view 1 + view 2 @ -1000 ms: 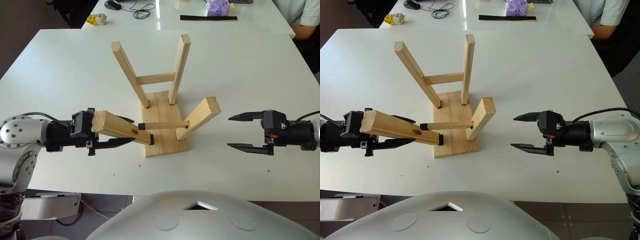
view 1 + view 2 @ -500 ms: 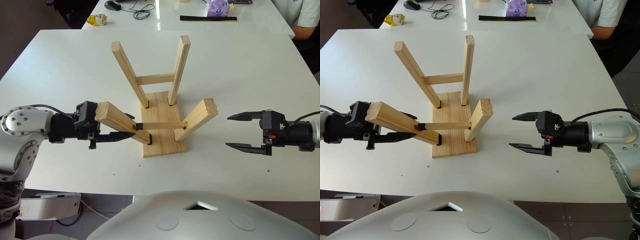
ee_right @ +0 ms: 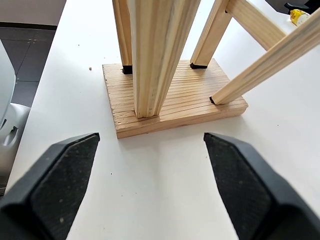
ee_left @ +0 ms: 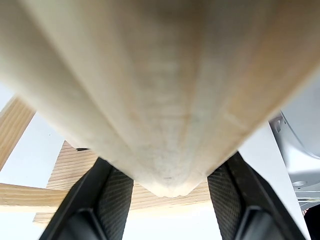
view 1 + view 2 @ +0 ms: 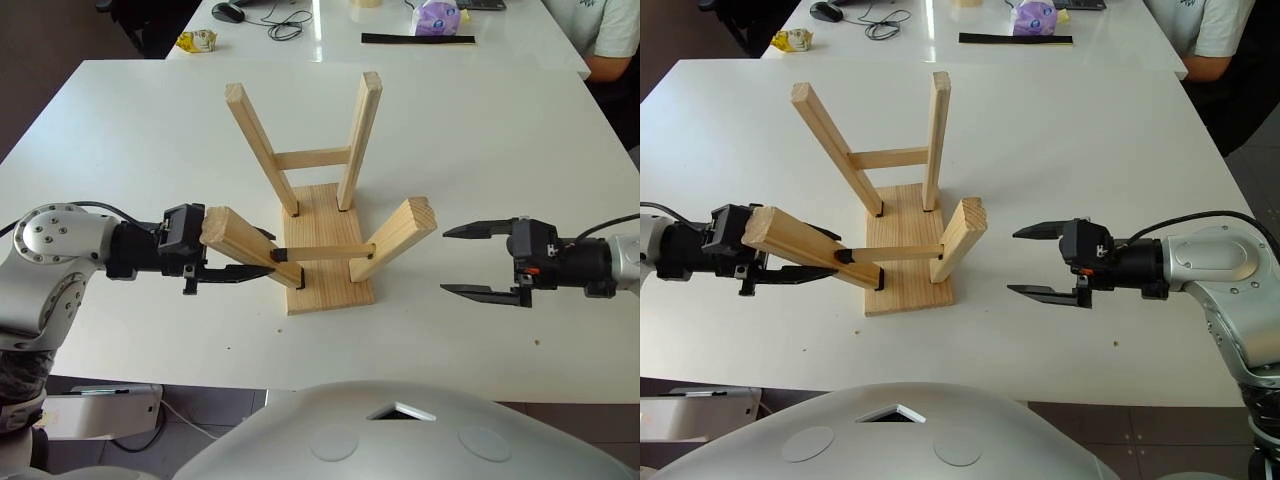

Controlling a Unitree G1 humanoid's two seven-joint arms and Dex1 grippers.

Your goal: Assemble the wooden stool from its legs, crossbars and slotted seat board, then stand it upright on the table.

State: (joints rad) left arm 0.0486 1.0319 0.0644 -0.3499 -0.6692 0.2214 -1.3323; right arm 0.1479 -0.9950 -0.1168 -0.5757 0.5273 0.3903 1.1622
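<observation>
- Two fingers point(image 4: 112, 192) of the left gripper point(image 5: 262, 254) clamp the tilted near-left leg point(image 5: 240, 243).
- Leg foot meets the seat board point(image 5: 325, 290), which lies flat mid-table point(image 5: 500, 130).
- Near crossbar point(image 5: 325, 252) links it to the tilted near-right leg point(image 5: 395, 238).
- Far legs point(image 5: 358, 140) stand in the board.
- Right gripper point(image 5: 444, 260) gapes wide, apart from the stool on its left.

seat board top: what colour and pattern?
The seat board is pale natural wood with fine parallel grooves across its surface; clearest in the right wrist view.

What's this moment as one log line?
left gripper: shut on leg | right gripper: open, clear of stool | seat board: flat on table
</observation>
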